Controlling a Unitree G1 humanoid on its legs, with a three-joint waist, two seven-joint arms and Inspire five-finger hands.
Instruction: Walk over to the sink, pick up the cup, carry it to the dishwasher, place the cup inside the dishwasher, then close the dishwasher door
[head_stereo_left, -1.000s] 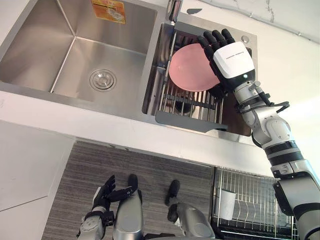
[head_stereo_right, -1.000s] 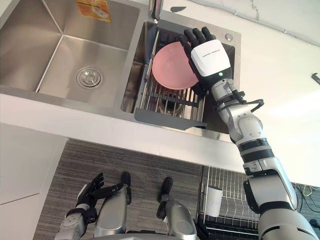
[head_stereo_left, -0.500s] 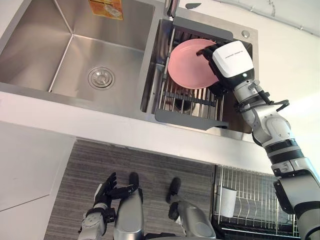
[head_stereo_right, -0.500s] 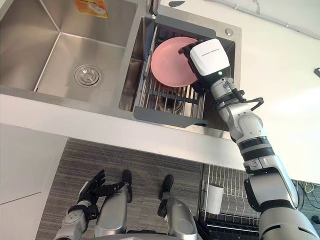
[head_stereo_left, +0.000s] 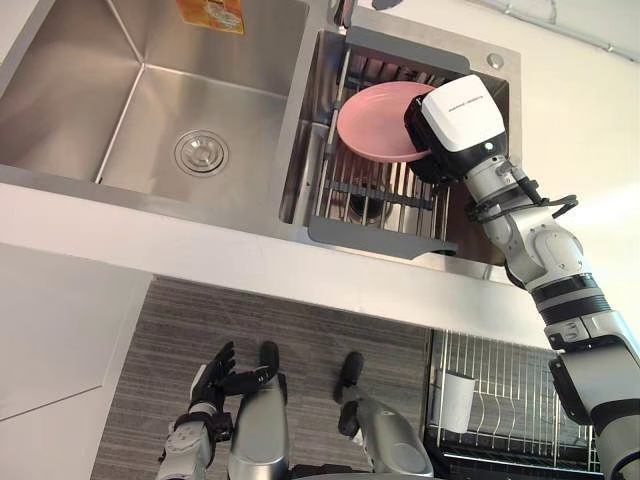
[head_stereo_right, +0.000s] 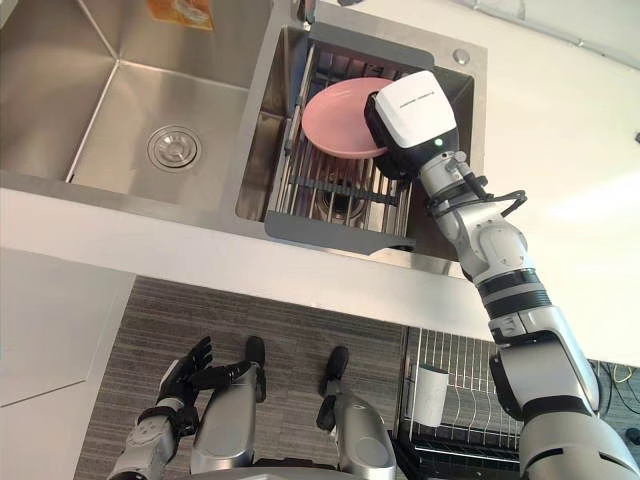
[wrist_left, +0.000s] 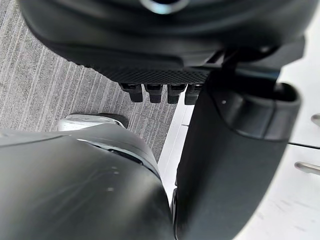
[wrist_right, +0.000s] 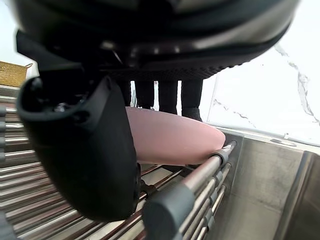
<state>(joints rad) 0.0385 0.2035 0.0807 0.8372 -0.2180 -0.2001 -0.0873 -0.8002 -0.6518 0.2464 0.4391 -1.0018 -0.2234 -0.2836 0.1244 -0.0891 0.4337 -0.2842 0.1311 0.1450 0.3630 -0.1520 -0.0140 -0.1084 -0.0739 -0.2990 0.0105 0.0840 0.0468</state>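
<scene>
My right hand's fingers (wrist_right: 168, 95) curl over the pink plate's (head_stereo_left: 375, 125) top edge, with the thumb (wrist_right: 85, 150) underneath, pinching it. The right hand (head_stereo_left: 458, 112) holds the plate tilted over the drying rack (head_stereo_left: 375, 235) in the sink's (head_stereo_left: 150, 110) right basin. My left hand (head_stereo_left: 207, 385) hangs low above the floor, fingers loosely spread.

The sink (head_stereo_left: 60, 110) has two basins side by side: a drain (head_stereo_left: 201, 153) sits in the left one and a dish rack (head_stereo_left: 375, 195) in the right. A plate (head_stereo_left: 375, 125) lies tilted on that rack, its right edge pinched by the right hand (head_stereo_left: 460, 110). Below the counter (head_stereo_left: 150, 250), at the right, a cup (head_stereo_left: 455, 398) stands in the dishwasher rack (head_stereo_left: 510, 400). The left hand (head_stereo_left: 205, 390) hangs low at the left, above the floor (head_stereo_left: 190, 330).
</scene>
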